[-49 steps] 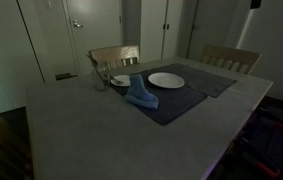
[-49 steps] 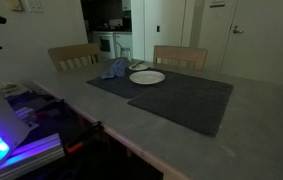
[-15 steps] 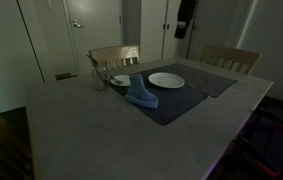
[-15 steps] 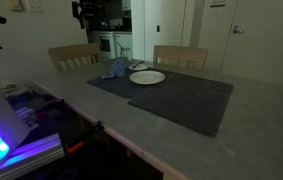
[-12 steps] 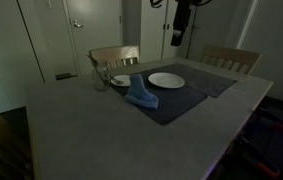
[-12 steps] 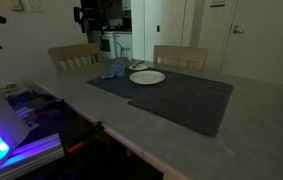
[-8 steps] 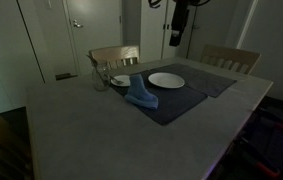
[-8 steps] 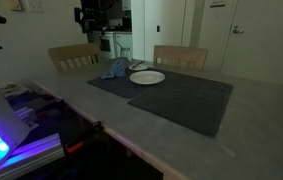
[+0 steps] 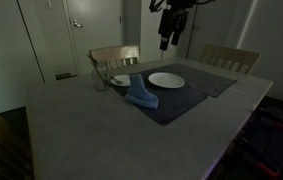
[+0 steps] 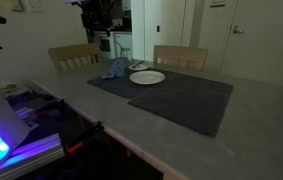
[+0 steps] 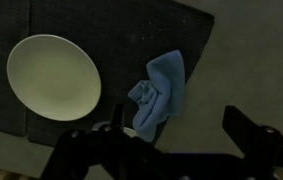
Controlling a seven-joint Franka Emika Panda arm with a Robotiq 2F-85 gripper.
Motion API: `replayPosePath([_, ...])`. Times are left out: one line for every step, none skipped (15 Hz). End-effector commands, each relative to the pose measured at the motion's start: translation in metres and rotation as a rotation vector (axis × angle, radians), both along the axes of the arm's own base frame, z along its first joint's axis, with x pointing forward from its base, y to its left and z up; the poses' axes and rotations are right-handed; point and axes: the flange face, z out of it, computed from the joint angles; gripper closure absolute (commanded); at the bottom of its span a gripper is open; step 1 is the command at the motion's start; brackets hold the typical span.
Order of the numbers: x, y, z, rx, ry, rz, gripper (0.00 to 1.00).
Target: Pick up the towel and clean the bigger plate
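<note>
The grey bench (image 9: 81, 130) fills most of both exterior views, with wooden chairs (image 9: 229, 58) along its far edge. Dark placemats (image 9: 173, 106) lie on it. The bigger plate (image 9: 166, 80) sits on a mat, white, round and bare; a smaller plate (image 9: 121, 81) lies just beside it, near the bench edge.

The towel (image 9: 141, 96) is blue and crumpled into a loose, long heap on the same mat, near the bigger plate but apart from it. In the wrist view the towel (image 11: 161, 95) lies to one side of the plate (image 11: 53, 77), partly on the mat and partly over its edge.

The gripper (image 9: 165, 43) hangs high above the plates, well clear of everything. Its fingers (image 11: 251, 130) stand wide apart in the wrist view, with nothing between them.

The towel looks light, soft and limp, so it should give under the fingers and bunch up rather than resist. The raised, folded ridge in the middle of the heap seems the best place to pinch; a grip on a thin edge may slip out, and a deep one may drag the mat.
</note>
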Motion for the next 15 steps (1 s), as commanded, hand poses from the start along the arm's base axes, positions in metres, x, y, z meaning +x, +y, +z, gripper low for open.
replayPosePath([0.013,0.006,-0.021,0.008,-0.028,-0.078,0.0])
replayPosePath([0.015,0.006,-0.027,0.009,-0.037,-0.095,0.0])
replayPosePath([0.019,0.006,-0.033,0.004,-0.051,-0.118,0.0])
replayPosePath([0.023,0.005,-0.04,0.014,-0.08,-0.151,0.0])
replayPosePath([0.027,0.003,-0.045,0.012,-0.102,-0.19,0.0])
replayPosePath([0.032,0.001,-0.053,0.014,-0.106,-0.238,0.0])
replayPosePath([0.035,-0.001,-0.06,0.01,-0.109,-0.276,0.0])
replayPosePath([0.038,-0.002,-0.069,0.009,-0.095,-0.308,0.0])
replayPosePath([0.041,-0.006,-0.081,-0.002,-0.077,-0.344,0.0])
replayPosePath([0.044,-0.009,-0.092,-0.008,-0.049,-0.38,0.0])
replayPosePath([0.047,-0.012,-0.102,-0.015,-0.017,-0.412,0.0])
replayPosePath([0.048,-0.018,-0.104,-0.045,0.004,-0.451,0.0])
replayPosePath([0.036,-0.013,-0.093,-0.013,-0.029,-0.398,0.0])
replayPosePath([0.038,-0.015,-0.099,-0.016,-0.02,-0.409,0.0])
replayPosePath([0.038,-0.015,-0.1,-0.016,-0.019,-0.409,0.0])
